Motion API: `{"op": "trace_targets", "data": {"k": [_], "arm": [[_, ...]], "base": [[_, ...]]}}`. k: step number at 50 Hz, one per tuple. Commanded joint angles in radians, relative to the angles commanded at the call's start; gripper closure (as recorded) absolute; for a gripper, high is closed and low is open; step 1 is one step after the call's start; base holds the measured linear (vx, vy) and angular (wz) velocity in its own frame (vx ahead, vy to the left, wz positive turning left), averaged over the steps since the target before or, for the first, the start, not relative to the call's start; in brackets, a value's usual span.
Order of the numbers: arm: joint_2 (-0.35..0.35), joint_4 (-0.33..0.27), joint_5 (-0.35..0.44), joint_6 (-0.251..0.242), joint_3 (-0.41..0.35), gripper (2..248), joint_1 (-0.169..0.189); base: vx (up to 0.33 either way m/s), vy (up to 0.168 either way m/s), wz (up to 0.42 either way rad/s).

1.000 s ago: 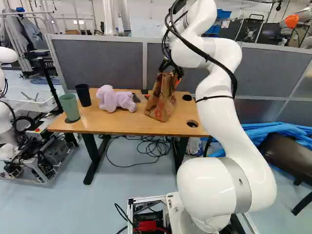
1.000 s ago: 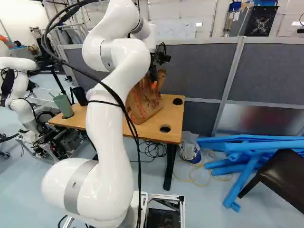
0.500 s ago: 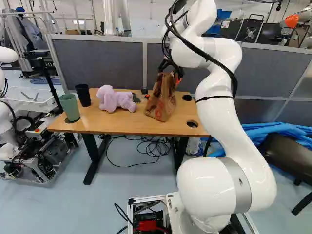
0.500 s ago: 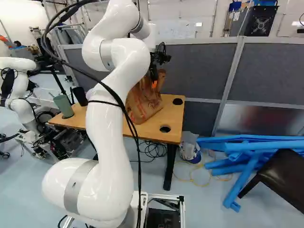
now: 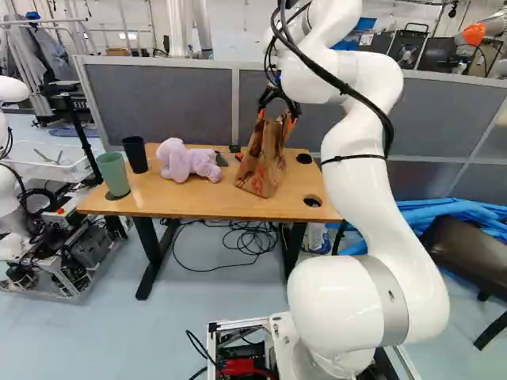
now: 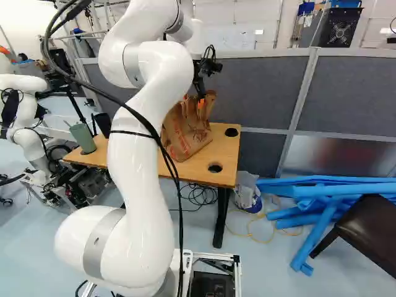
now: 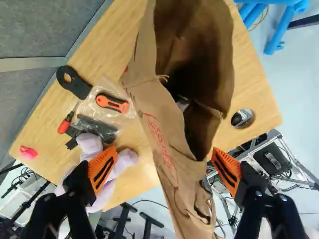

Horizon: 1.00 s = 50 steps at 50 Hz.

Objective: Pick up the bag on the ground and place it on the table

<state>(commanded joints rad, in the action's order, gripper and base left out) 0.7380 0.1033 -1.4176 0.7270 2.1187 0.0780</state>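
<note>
On one table, left to right: two cups, one green, one black; one purple plush toy; one paper bag, upright at the right. Above it, one gripper, jaws wide apart. Since earlier, the gripper has opened and risen slightly; the bag has stayed on the table.

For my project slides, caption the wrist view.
Open gripper, orange-padded fingers spread either side of a brown paper bag standing on the wood-topped table, a lilac plush toy nearby.
</note>
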Motion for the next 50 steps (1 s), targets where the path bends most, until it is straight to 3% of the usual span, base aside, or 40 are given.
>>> {"op": "trace_targets", "data": {"k": [30,50], "arm": [[-0.124,0.0,0.002,0.0,-0.084,3,0.003],[-0.177,0.0,0.002,0.0,-0.092,3,0.004]], "base": [[0.0,0.0,0.0],[0.0,0.0,0.0]]}}
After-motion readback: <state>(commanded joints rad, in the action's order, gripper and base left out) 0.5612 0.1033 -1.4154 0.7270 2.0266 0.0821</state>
